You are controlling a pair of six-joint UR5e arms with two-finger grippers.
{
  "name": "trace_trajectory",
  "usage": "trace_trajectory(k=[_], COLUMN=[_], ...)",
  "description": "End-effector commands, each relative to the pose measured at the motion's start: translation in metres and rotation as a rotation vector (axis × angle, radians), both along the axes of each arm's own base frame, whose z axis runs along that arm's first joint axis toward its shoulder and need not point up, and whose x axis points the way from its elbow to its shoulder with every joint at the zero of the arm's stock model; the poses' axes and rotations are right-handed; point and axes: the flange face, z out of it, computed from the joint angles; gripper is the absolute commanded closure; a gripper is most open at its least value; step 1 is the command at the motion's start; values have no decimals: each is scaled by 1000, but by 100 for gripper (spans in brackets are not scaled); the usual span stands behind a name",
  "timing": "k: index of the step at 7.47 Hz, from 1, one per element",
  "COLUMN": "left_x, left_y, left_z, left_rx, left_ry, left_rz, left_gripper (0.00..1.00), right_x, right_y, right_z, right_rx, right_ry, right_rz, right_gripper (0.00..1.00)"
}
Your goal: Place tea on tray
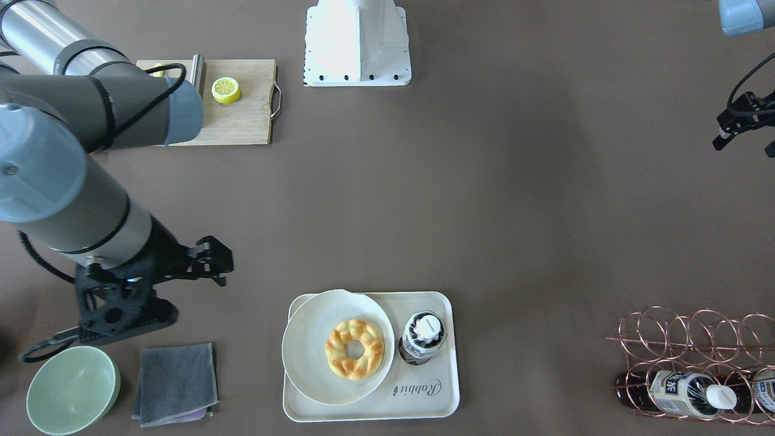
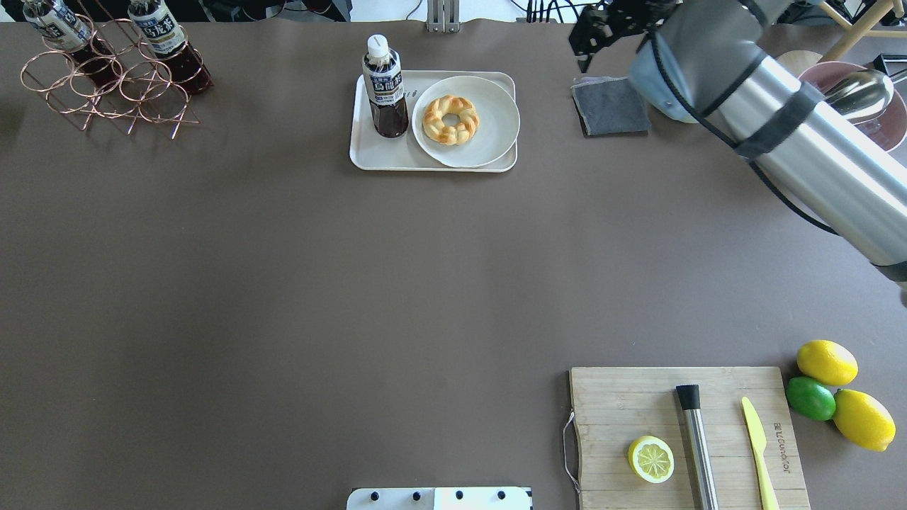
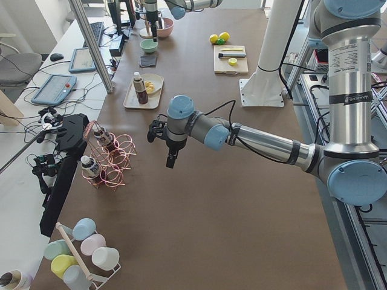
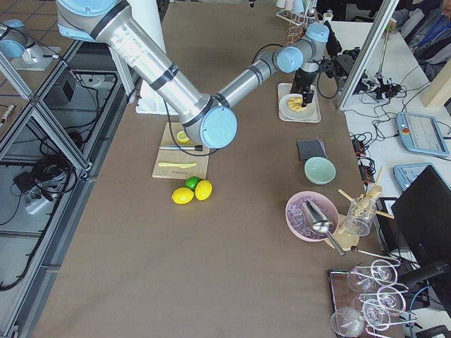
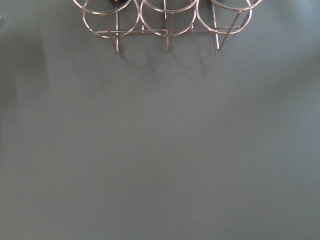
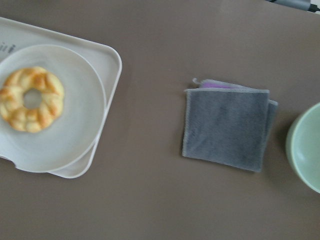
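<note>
A tea bottle [image 1: 424,336] with a white cap stands upright on the cream tray [image 1: 369,415], beside a white plate [image 1: 309,363] that holds a doughnut. It also shows in the overhead view [image 2: 385,88] at the tray's [image 2: 368,161] left end. My right gripper [image 1: 217,264] hovers open and empty to the side of the tray, above the grey cloth [image 1: 175,383]. My left gripper [image 1: 746,145] is open and empty over bare table, well away from the tray and short of the copper wire rack [image 1: 696,339]. Other identical tea bottles [image 2: 164,32] lie in the rack.
A green bowl [image 1: 72,390] sits next to the grey cloth. A wooden cutting board [image 2: 638,397] with a lemon half [image 2: 651,459], a metal rod and a yellow knife lies near the robot's base. Two lemons and a lime [image 2: 811,398] lie beside it.
</note>
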Motion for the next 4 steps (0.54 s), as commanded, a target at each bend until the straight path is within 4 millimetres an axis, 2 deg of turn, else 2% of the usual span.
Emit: trace_trajectory(k=[1,2,3,4], left_x=[-15,-19,-19,-29], left_y=[16,18,17,16], left_z=[25,26,29,40], left_rx=[-68,-72,-26,-26], left_ry=[29,35,22,-2], left_rz=[20,16,63,87], left_gripper=[2,2,2,2], right_x=[148,199,252,305], right_y=[24,34,53,72], right_z=[182,219,260,299], right_rx=[94,113,118,119], right_ry=[86,88,81,84], right_rz=[-139,-153,-161,-158], right_gripper=[0,0,0,0])
